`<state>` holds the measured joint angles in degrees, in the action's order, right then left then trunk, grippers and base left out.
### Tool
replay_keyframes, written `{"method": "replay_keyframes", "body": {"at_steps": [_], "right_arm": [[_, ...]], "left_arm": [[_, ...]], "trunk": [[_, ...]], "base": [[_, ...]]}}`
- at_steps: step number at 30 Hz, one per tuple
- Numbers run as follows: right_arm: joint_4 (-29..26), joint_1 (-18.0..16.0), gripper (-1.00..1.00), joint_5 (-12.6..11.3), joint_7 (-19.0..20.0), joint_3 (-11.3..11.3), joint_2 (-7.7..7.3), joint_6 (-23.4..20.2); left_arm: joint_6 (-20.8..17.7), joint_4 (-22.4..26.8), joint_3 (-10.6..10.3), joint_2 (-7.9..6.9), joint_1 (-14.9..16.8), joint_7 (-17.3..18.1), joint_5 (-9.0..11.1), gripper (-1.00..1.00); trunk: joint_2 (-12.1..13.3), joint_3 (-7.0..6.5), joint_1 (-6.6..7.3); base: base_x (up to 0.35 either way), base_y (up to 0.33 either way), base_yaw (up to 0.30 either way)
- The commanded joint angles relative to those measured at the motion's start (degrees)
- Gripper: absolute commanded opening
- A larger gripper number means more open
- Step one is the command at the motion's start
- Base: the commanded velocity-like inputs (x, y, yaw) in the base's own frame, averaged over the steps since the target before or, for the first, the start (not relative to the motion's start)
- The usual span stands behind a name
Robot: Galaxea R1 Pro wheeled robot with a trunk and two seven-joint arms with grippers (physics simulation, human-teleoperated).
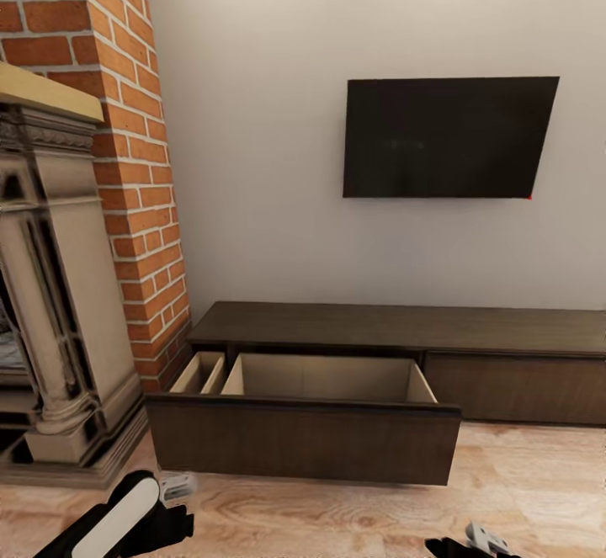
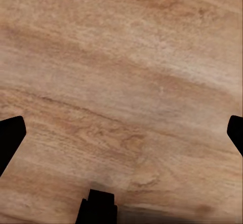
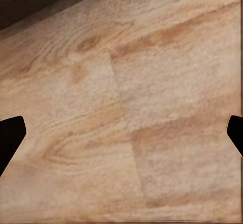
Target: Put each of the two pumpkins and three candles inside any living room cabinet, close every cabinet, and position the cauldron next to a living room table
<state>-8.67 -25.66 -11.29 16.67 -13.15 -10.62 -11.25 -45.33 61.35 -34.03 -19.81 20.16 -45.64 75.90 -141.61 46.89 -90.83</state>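
Your cabinet point(image 1: 396, 331) stands against the wall under the television point(image 1: 449, 137), one drawer point(image 1: 303, 436) pulled out ahead of your arms, two beige compartments visible inside, left gripper point(image 2: 121, 133) and right gripper point(image 3: 121, 133) both spread wide, empty, over wooden floor point(image 3: 152, 133).

Light is even and diffuse, with no single source evident; the wall point(image 1: 278, 120) dims from a bright top toward its greyer lower part; the television point(image 1: 446, 137) is flat black, without glare; a soft shadow sits under the open drawer front point(image 1: 303, 440); the render looks slightly soft, and the wrist views show smeared, low-detail grain on the wooden floor point(image 2: 126, 72); fingertips point(image 3: 10, 133) are featureless black.
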Motion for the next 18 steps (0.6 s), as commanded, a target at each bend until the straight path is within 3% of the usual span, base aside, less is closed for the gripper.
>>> {"method": "replay_keyframes", "body": {"at_steps": [1,5,14,18], "right_arm": [[-0.08,-0.01,1.0,-0.57,-0.1,-0.12,-0.01,-0.44],[-0.11,-0.01,1.0,-0.57,-1.31,-0.09,-0.01,-0.5],[-0.12,-0.01,1.0,-0.57,-1.72,-0.04,-0.01,-0.51],[-0.12,-0.01,1.0,-0.54,-1.73,-0.01,0.05,-0.47]], "left_arm": [[0.48,0.02,-0.24,-0.09,-0.1,-0.6,0.38,1.0],[1.71,-0.49,-0.32,-0.2,-0.46,-0.6,0.02,1.0],[2.08,-0.96,-0.33,-0.35,-0.93,-0.59,-0.12,1.0],[2.14,-0.97,-0.35,-0.26,-1.15,-0.59,-0.13,1.0]], "trunk": [[0.38,-0.02,0.25],[1.98,-0.37,1.13],[5.59,-1.14,3.1],[7.2,-1.49,3.98]], "base": [[-0.177,0.0,0.001],[-0.235,0.0,0.0],[-0.051,0.0,0.0],[-0.225,0.0,0.0]]}}
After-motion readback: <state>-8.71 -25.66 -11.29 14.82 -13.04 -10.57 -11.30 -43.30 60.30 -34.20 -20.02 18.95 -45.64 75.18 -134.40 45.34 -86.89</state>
